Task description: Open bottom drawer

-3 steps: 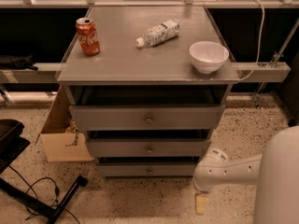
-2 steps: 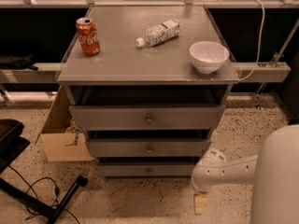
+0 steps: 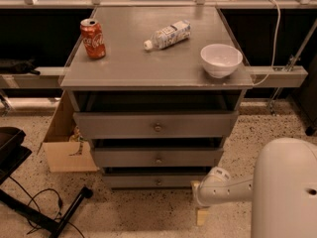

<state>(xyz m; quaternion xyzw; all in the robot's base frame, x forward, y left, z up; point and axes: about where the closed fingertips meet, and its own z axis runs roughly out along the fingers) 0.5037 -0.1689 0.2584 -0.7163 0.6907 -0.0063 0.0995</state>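
Observation:
The grey cabinet has three flat drawer fronts, each with a small round knob. The bottom drawer (image 3: 148, 181) is the slimmest and lowest, just above the floor, with its knob (image 3: 158, 182) at centre. It looks shut, about flush with the frame. My gripper (image 3: 201, 213) hangs low at the end of the white arm (image 3: 223, 188), just right of the bottom drawer's right end and near the floor. It is well right of the knob and holds nothing that I can see.
On the cabinet top (image 3: 124, 63) stand a red soda can (image 3: 93, 38), a lying plastic bottle (image 3: 167, 34) and a white bowl (image 3: 221, 59). A cardboard box (image 3: 64, 143) sits left of the cabinet. A black stand leg and cables (image 3: 44, 212) lie on the floor at left.
The arm and gripper have shifted a little to the left, closer to the right end of the bottom drawer. The drawers have not moved.

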